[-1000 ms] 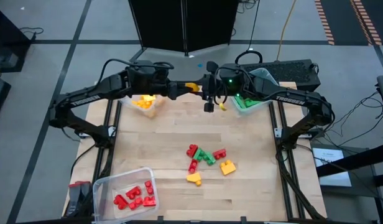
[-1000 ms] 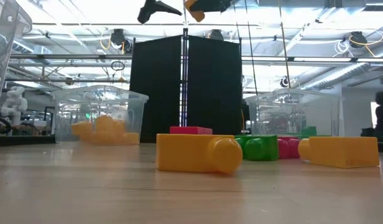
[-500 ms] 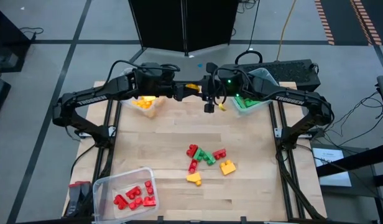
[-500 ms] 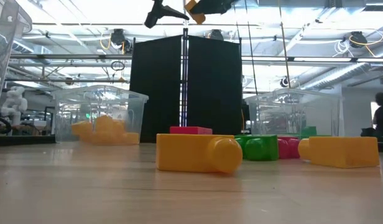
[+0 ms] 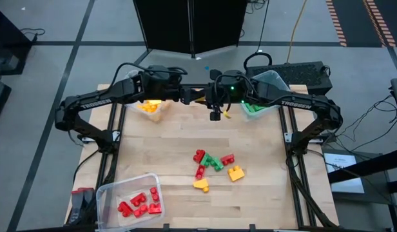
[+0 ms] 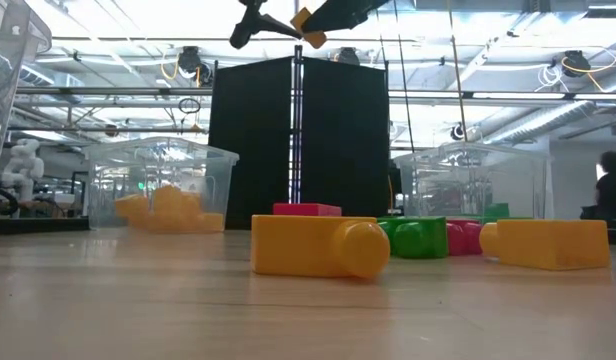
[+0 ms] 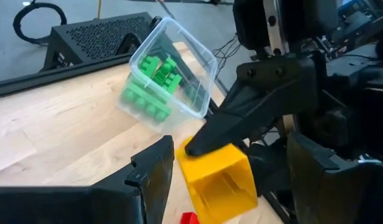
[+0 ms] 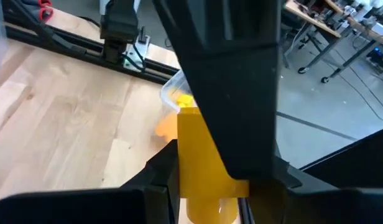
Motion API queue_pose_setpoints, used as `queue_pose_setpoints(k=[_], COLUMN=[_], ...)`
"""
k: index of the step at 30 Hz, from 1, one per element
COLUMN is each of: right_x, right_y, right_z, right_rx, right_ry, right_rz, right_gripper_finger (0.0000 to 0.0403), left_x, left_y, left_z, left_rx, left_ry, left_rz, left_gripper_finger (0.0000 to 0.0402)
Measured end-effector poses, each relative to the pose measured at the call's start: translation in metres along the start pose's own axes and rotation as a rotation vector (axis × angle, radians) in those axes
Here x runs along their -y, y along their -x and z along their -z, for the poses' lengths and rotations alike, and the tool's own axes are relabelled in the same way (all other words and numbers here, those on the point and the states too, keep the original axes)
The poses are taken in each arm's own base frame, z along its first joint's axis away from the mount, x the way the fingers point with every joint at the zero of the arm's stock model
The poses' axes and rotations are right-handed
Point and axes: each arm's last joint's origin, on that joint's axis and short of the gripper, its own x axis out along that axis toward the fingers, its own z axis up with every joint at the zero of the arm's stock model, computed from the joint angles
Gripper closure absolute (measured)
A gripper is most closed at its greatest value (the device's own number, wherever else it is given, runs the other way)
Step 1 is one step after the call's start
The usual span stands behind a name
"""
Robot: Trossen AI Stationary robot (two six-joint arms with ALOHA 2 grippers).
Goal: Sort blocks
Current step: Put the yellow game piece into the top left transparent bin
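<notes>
Above the far counter (image 5: 160,148), our right pincer (image 7: 198,146) grips a yellow block (image 7: 217,182); our left pincer (image 5: 197,96) stands wide around it, not touching.

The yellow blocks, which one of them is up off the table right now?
The yellow block pinched in the right pincer, held in the air between the two arms. The other loose yellow blocks lie on the table.

I read "TROSSEN" in white lettering on the left arm (image 5: 98,100) and again on the right arm (image 5: 295,104); nothing else is legible.
</notes>
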Motion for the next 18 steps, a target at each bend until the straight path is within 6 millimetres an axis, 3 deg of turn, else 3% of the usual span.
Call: queue_pose_setpoints(k=[18], right_x=[-0.001], right_y=[0.0], right_z=[-0.001], right_rx=[0.0], right_ry=[0.018], right_rz=[0.007], right_gripper_finger=[0.0287], left_x=[-0.003], left_y=[-0.013], left_z=[0.006], left_rx=[-0.043], left_ry=[0.017], left_rz=[-0.028], left_gripper_finger=[0.0187])
